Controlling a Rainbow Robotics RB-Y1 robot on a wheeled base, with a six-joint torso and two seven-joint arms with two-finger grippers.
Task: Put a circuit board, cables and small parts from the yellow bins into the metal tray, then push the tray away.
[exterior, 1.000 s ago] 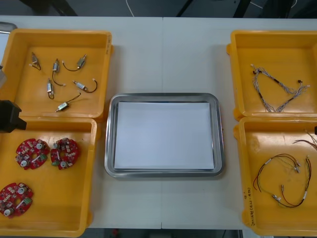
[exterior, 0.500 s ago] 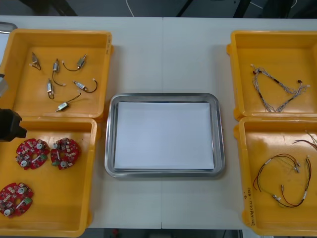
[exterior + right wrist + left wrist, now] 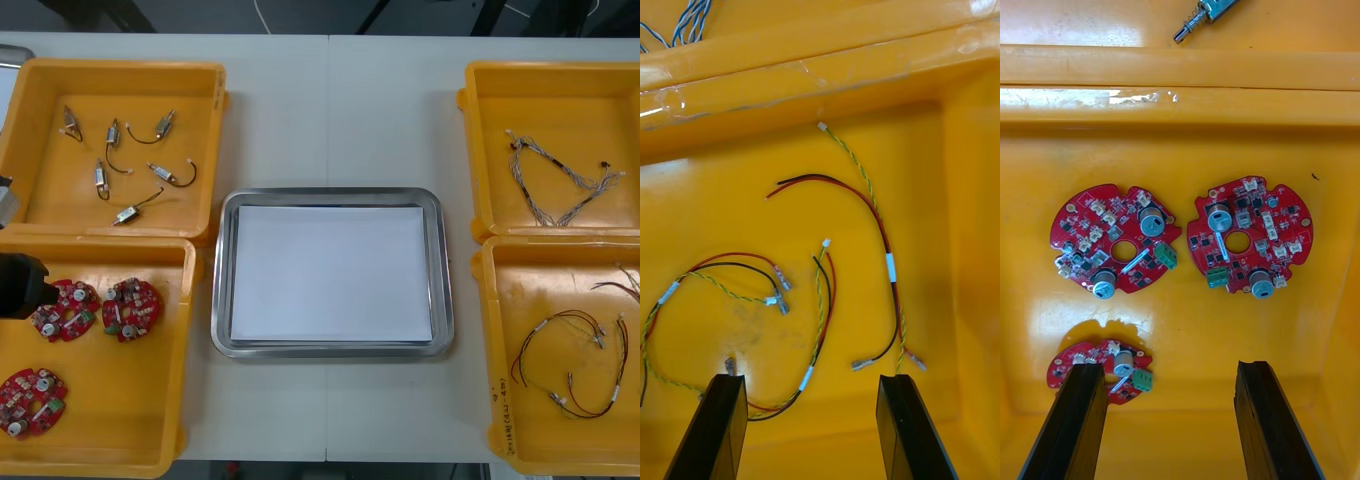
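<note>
At the desk's near left corner, the near left bin (image 3: 120, 440) holds three round red circuit boards (image 3: 131, 308). They lie flat and apart from one another, which leaves room for fingers around each. The left end effector (image 3: 1169, 371) hangs over this bin with its black fingers spread wide and nothing between them. In the left wrist view the board closest to it sits partly behind one finger, and the other two lie farther on, side by side. That placement suggests a board is the first pick, though which one cannot be told.

At the near right corner, the right end effector (image 3: 811, 382) hovers over the near right bin (image 3: 560, 445). Its fingers are likewise apart and empty, above loose red and yellow cables (image 3: 891, 268) with black strands among them. It looks parked there for its own turn.

Between the bins, midway along the desk, sits the metal tray (image 3: 330, 193). Its white lining (image 3: 330, 270) is bare, so nothing has been loaded and the push is a long way off.

Toward the far left corner, the far left bin (image 3: 120, 68) carries scattered small metal parts (image 3: 112, 132) with short black leads. Toward the far right corner, the far right bin (image 3: 560, 70) keeps a twisted blue and white cable (image 3: 598, 182) in a loose loop.

The desk (image 3: 330, 110) is light and matte, with a seam running near to far down its middle. Beyond its far edge lies a dark floor (image 3: 200, 15).
</note>
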